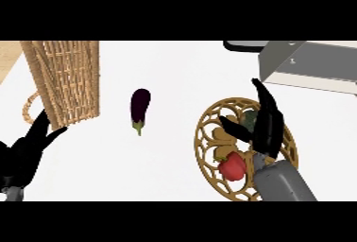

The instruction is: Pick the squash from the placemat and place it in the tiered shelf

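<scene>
Right hand [267, 124] hangs over the placemat [206, 142], fingers straight, thumb spread, holding nothing. Just under its fingers, on the thumb side, lies the squash [248, 120], a dark green thing mostly hidden, so its long axis cannot be told. Nearer the wrist sits a red pepper [233, 166]. Beyond the fingertips stands the grey shelf [307, 66]. Left hand [28, 146] rests open, well apart, so the right is nearer.

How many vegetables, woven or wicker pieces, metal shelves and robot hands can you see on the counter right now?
Vegetables: 3 (eggplant, red pepper, dark green squash partly hidden under the right hand)
Wicker pieces: 2 (basket, round openwork placemat)
Metal shelves: 1 (tiered shelf)
Hands: 2 (left hand, right hand)
Total: 8
</scene>
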`<action>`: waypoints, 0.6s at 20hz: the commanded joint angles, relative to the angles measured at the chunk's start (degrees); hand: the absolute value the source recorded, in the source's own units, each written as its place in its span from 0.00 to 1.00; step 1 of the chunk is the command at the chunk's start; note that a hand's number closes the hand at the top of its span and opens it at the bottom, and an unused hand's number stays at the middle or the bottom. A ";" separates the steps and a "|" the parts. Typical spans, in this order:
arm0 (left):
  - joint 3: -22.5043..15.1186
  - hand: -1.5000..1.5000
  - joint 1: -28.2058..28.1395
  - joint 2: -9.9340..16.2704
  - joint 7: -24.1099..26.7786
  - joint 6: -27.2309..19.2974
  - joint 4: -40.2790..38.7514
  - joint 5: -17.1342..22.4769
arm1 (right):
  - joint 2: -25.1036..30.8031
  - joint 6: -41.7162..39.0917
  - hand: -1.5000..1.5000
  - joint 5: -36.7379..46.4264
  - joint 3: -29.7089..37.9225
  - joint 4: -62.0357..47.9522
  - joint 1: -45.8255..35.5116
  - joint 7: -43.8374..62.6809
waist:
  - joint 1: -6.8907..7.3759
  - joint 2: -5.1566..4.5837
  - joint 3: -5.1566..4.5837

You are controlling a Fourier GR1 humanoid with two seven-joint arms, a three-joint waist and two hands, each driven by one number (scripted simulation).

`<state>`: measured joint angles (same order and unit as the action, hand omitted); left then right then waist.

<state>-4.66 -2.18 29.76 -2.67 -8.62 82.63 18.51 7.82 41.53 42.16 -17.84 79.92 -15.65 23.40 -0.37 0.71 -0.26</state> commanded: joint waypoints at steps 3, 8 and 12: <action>1.32 0.50 -0.81 0.33 -0.04 0.81 -0.90 0.89 | 2.04 -13.26 0.00 17.88 -1.64 1.19 -2.39 21.67 | -0.93 0.21 -0.26; 0.76 0.50 -0.18 -0.07 -1.18 0.21 -0.32 0.37 | 1.45 -36.55 0.00 17.70 -6.91 3.26 -5.62 32.74 | -0.22 -0.04 -0.15; 0.36 0.50 -1.71 -0.23 0.48 1.04 0.35 -0.22 | 1.68 -52.81 0.00 16.02 -8.21 6.91 -7.80 41.17 | 0.01 0.05 0.00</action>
<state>-3.81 -2.99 29.88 -3.07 -7.87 82.01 18.81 9.69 3.33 58.26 -23.99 84.39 -21.41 55.92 -0.77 0.75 -0.32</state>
